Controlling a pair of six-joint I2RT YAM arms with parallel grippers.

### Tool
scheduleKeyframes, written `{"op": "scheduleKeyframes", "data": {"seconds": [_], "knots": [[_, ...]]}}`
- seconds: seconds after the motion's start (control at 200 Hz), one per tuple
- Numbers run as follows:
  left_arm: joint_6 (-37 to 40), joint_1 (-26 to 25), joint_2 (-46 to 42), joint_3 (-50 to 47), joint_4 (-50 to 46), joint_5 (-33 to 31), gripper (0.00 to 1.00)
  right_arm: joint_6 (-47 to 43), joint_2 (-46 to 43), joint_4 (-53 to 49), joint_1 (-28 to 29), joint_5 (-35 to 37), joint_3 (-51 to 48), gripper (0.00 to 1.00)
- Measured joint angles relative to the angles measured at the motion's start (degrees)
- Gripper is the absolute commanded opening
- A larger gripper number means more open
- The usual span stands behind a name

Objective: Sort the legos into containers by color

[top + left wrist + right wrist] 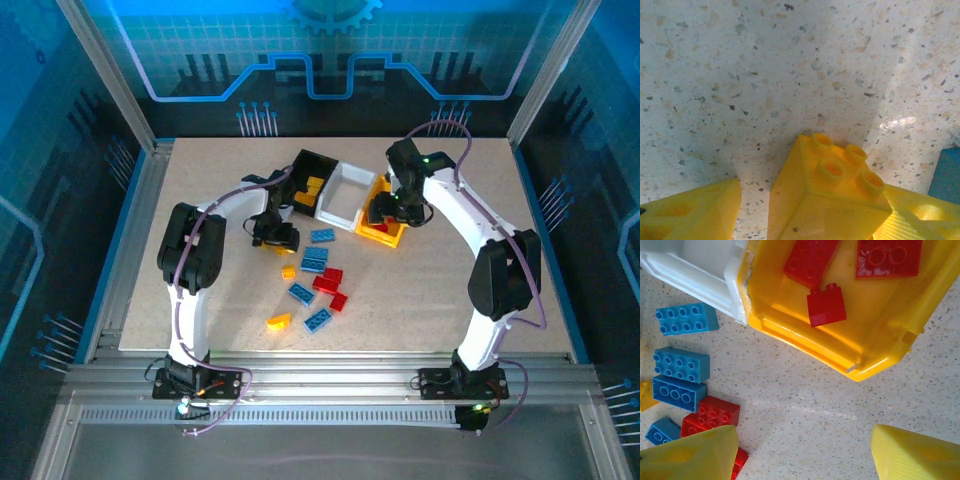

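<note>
While the left arm (192, 250) bends in from its elbow, wrist pointed down at the desk (765, 75), the left end effector (812, 192) stands part open around a yellow two-by-two brick (830, 200). One finger touches it and the other is just apart. Its four studs face the far side. Further right, the right arm (500, 270) arches to the yellow bin (790, 327) of red bricks (826, 305), and the right end effector (805, 440) gapes wide and empty.

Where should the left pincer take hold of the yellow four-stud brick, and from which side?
On its two smooth side walls, from above: the yellow brick lies between the fingers of the left pincer, and flat walls probably suit them better than studs.
</note>
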Motion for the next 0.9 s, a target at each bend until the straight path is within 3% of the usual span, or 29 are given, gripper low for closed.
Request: {"op": "scheduleKeyframes", "data": {"seconds": [0.365, 0.735, 0.901], "knots": [[-0.02, 0.00, -0.02, 0.04, 0.04, 0.00, 0.33, 0.61, -1.05, 0.00, 0.94, 0.17, -0.17, 0.71], [-2.73, 1.55, -6.25, -2.78, -0.42, 1.64, 0.33, 1.31, -1.16, -0.04, 2.84, 0.13, -0.22, 0.71], [-5.81, 4.44, -8.79, 4.17, -2.27, 5.35, 0.34, 2.38, -3.56, 0.15, 3.52, -0.81, -3.45, 0.71]]}}
